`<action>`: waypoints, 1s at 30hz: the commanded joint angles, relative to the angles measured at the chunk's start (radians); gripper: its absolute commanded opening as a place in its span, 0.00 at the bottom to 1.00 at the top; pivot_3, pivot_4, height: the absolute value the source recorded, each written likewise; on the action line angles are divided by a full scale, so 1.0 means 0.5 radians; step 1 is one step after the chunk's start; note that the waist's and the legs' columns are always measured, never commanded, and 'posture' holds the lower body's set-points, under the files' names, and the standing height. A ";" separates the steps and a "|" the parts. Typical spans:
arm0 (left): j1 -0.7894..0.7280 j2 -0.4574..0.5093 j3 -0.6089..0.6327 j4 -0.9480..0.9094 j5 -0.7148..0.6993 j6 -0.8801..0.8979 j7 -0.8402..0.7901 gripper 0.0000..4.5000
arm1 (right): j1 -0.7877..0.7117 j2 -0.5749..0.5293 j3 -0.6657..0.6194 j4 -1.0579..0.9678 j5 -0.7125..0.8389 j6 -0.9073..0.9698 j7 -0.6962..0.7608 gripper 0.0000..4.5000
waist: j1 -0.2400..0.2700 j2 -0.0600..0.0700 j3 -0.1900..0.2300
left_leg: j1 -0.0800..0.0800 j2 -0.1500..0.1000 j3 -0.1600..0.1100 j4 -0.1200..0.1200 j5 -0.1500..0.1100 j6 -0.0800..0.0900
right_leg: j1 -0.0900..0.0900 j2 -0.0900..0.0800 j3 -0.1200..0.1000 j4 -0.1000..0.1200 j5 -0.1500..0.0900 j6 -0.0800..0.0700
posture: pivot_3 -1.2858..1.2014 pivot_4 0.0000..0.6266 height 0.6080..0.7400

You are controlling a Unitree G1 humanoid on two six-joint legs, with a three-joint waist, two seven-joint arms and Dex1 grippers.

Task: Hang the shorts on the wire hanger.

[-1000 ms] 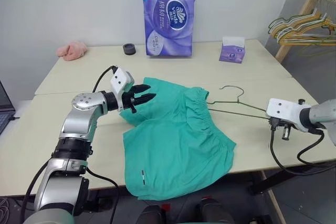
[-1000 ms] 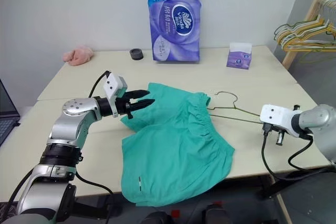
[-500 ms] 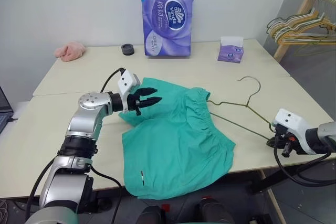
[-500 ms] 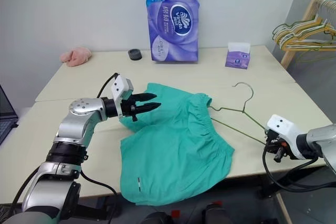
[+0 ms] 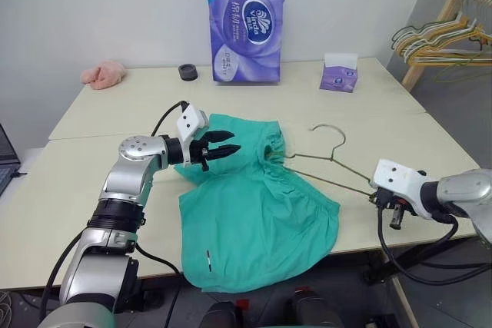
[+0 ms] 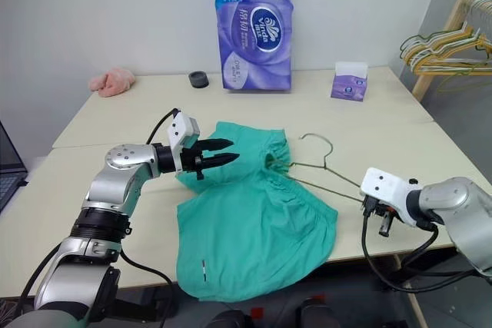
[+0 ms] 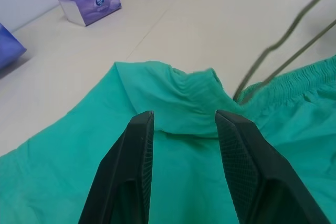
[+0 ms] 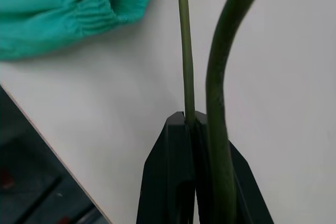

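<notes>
The tabletop carries the shorts, soft and limp, hem drooping over the near edge; best taken by the waistband. The hanger, thin, stiff and springy, pokes into the waistband. Right fingers are clenched on its wire; left fingers hover released above the cloth. Tissue pack and box stand well clear.
</notes>
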 commanded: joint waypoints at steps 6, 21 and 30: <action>-0.078 0.033 0.040 0.058 0.032 -0.088 0.011 0.43 | -0.016 -0.032 -0.008 0.000 -0.123 -0.107 -0.032 0.00 | 0.000 0.000 0.000 | 0.000 0.000 0.000 0.000 0.000 0.000 | 0.000 0.000 0.000 0.000 0.000 0.000 | 0.44 0.09 1.00; -0.120 -0.023 0.040 0.096 0.031 -0.119 0.020 0.43 | -0.129 0.148 -0.081 0.136 0.207 0.285 0.067 0.00 | -0.007 0.000 0.000 | 0.000 0.000 0.000 0.000 0.000 0.000 | 0.000 0.000 0.000 0.001 0.000 -0.001 | 0.43 0.09 1.00; -0.121 -0.020 0.067 0.062 0.001 -0.097 0.031 0.43 | -0.280 0.226 0.063 0.341 0.274 0.402 0.089 0.00 | -0.020 0.000 0.000 | -0.001 0.000 -0.001 0.000 0.000 0.000 | 0.000 0.000 -0.001 0.001 0.000 -0.001 | 0.44 0.08 1.00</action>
